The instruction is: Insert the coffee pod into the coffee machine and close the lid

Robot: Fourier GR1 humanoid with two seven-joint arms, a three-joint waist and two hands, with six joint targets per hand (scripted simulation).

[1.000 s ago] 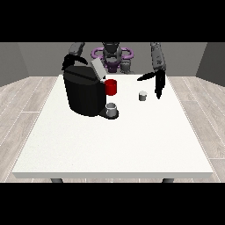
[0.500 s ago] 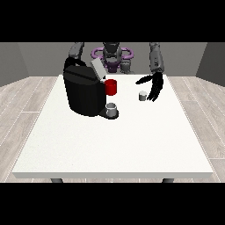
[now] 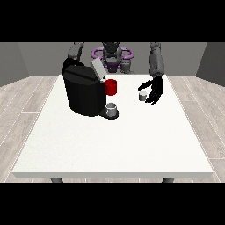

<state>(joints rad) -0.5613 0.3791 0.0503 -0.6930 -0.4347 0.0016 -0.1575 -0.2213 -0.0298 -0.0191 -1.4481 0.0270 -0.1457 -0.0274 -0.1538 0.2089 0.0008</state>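
Observation:
A small grey coffee pod [image 3: 142, 96] stands on the white table [image 3: 114, 140] right of centre. The hand at the view's right [image 3: 154, 90] hangs just beside the pod, its fingers spread and pointing down, holding nothing. The black coffee machine [image 3: 83, 91] stands at the left with its grey lid [image 3: 97, 69] raised and tilted. A red part [image 3: 111, 87] sticks out of the machine's front, and a grey cup [image 3: 112, 108] sits on its drip tray. The hand at the view's left [image 3: 67, 65] shows only partly behind the machine's top.
The robot's torso [image 3: 112, 55] with a purple ring stands behind the table's far edge. Bare white tabletop stretches from the machine and pod to the near edge. Grey wood floor surrounds the table.
The hand at the view's right has moved left and closer to the pod. The machine and its lid look unchanged; the other hand has moved slightly.

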